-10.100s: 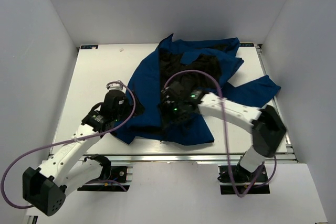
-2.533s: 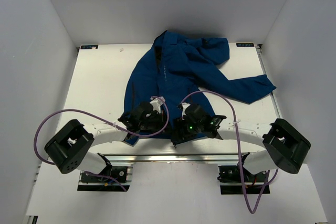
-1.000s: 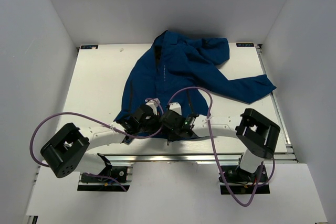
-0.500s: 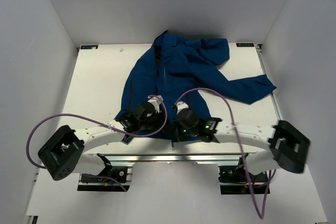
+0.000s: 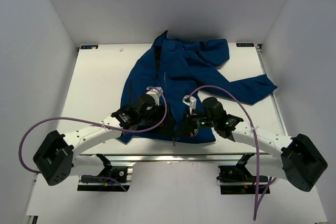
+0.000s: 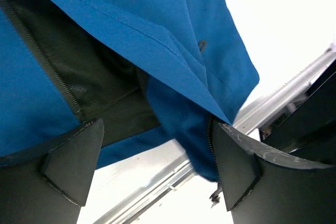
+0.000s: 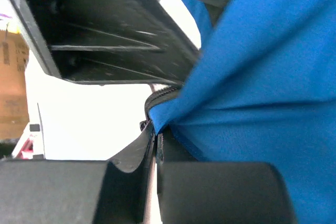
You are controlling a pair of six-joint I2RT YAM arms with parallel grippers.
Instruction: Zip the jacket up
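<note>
The jacket (image 5: 178,72) lies on the table (image 5: 100,77), front side up, with its bottom hem right at both tools. The right gripper (image 7: 156,145) is pressed together, pinching the hem's edge by the zipper end. The left gripper (image 6: 157,135) is spread wide, and the other flap and its zipper teeth (image 6: 50,66) hang between its fingers, not gripped. I'd say the left one should close near the teeth and line both ends up level before any sliding.

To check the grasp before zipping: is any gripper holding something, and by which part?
The right gripper is shut on the jacket, at its zipper edge near the hem. The left gripper is open and holds nothing.
</note>
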